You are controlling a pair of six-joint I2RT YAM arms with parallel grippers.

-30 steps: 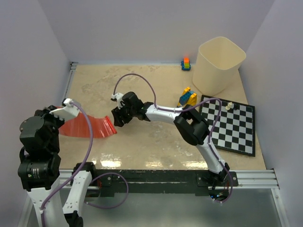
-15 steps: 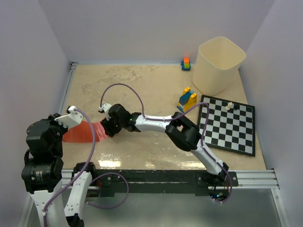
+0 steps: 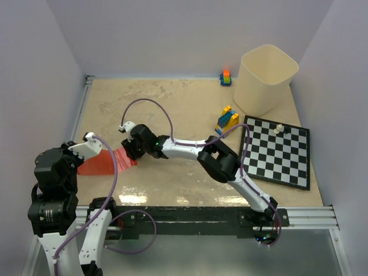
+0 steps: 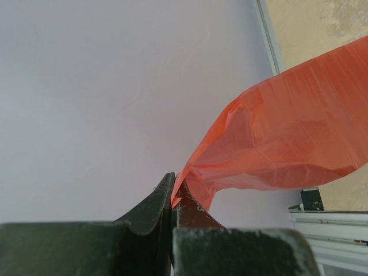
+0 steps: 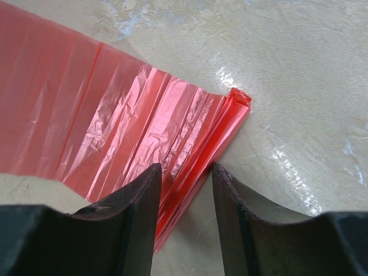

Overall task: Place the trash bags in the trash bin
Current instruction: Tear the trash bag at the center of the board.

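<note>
Jaws of the left gripper (image 4: 172,202) are pressed together, pinching 1 corner of the red bag (image 4: 287,138). Right gripper (image 5: 184,201) jaws stand partly apart, straddling the bag's pleated end on the table (image 5: 299,69), far from the bin (image 3: 268,77).

Trash bag (image 3: 104,164) left of trash bin (image 3: 260,86)

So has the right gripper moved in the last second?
Yes. The right gripper has slid left, farther from the checkerboard, and now sits over the folded end of the trash bag.
</note>
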